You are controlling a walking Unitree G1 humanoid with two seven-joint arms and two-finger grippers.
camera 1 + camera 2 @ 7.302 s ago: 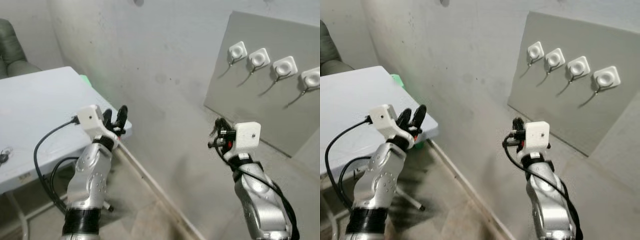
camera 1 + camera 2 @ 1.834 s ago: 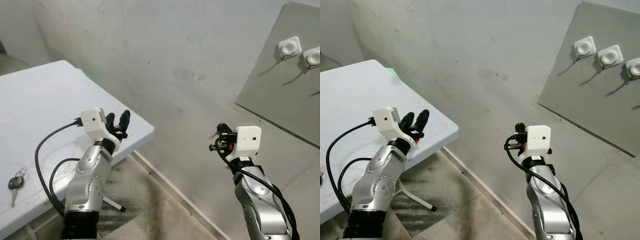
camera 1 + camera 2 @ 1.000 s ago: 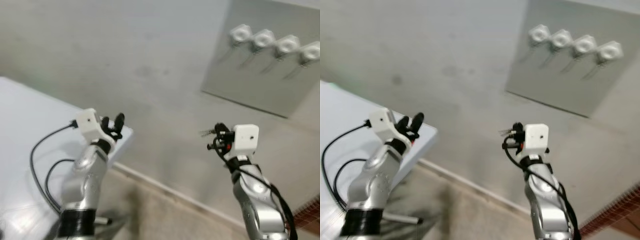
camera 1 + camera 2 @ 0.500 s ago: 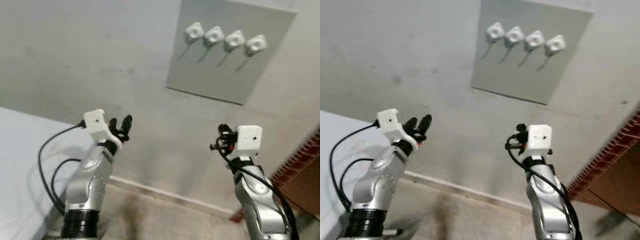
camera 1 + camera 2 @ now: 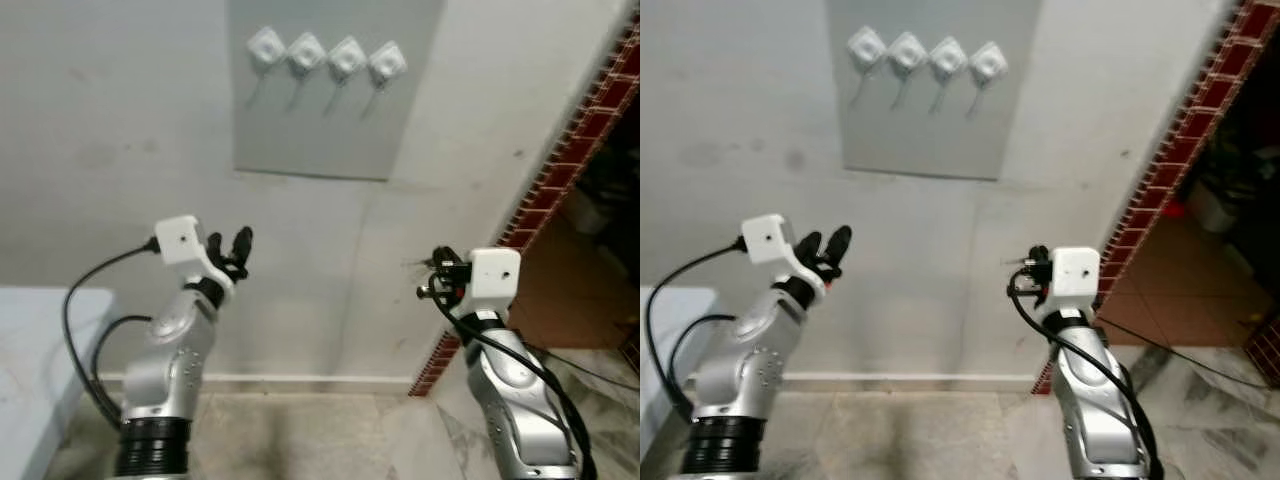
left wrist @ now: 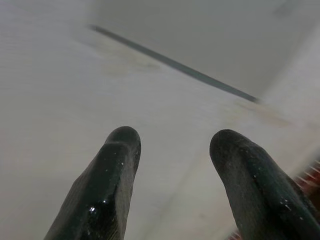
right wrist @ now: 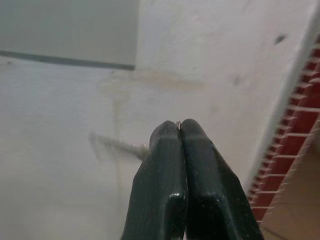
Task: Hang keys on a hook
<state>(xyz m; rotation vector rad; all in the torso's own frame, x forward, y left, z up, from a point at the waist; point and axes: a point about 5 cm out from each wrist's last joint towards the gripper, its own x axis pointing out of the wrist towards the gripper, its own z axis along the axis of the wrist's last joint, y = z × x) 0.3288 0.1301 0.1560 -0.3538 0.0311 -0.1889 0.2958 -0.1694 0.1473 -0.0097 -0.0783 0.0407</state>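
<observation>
No legible text, label, brand, number or sign is found on any surface in view.

Both head eyes face the wall's hook board (image 5: 330, 90); wrist cameras look closely along their fingers.
</observation>
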